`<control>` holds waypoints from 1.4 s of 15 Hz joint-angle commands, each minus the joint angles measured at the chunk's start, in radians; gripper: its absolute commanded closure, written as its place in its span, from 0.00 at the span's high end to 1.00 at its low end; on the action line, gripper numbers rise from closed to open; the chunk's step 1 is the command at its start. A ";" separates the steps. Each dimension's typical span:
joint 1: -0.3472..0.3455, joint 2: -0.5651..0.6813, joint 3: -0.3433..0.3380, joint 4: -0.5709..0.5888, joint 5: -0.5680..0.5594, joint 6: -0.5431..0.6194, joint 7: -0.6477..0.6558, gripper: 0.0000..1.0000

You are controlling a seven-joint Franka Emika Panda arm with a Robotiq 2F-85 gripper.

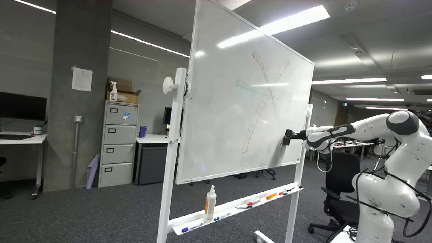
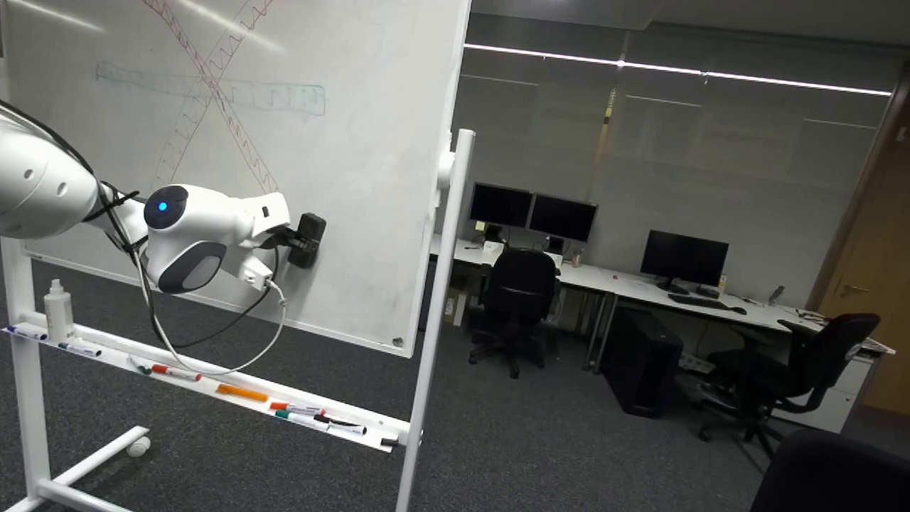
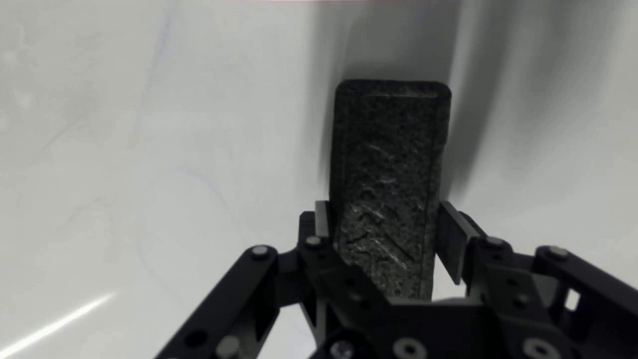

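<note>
One black whiteboard eraser [image 3: 391, 164] is what we've got pinched in the claw [image 3: 386, 234], pads [image 3: 456, 244] pressed to its two long sides. In both exterior views it's toward the lower right corner of the whiteboard [image 1: 216, 128], below the teal marker strip [image 2: 306, 98], though honestly we can't tell whether it's touching. For a decent wipe we'd square the eraser to the whiteboard first, since any tilt would probably leave streaks, then push gently so it doesn't twist in the grip. Long, straight strokes seem safest to us, stopping short of the right edge.
</note>
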 commanded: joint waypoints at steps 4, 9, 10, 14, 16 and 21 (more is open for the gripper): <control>-0.116 0.016 0.304 -0.020 -0.021 0.000 0.028 0.30; -0.223 0.037 0.511 -0.006 0.039 0.000 0.017 0.30; -0.245 0.047 0.543 0.006 0.055 0.000 0.021 0.30; -0.330 0.078 0.634 0.040 0.136 0.000 0.028 0.30; -0.367 0.093 0.653 0.051 0.177 0.000 0.030 0.30; -0.373 0.112 0.613 0.049 0.243 0.000 0.044 0.30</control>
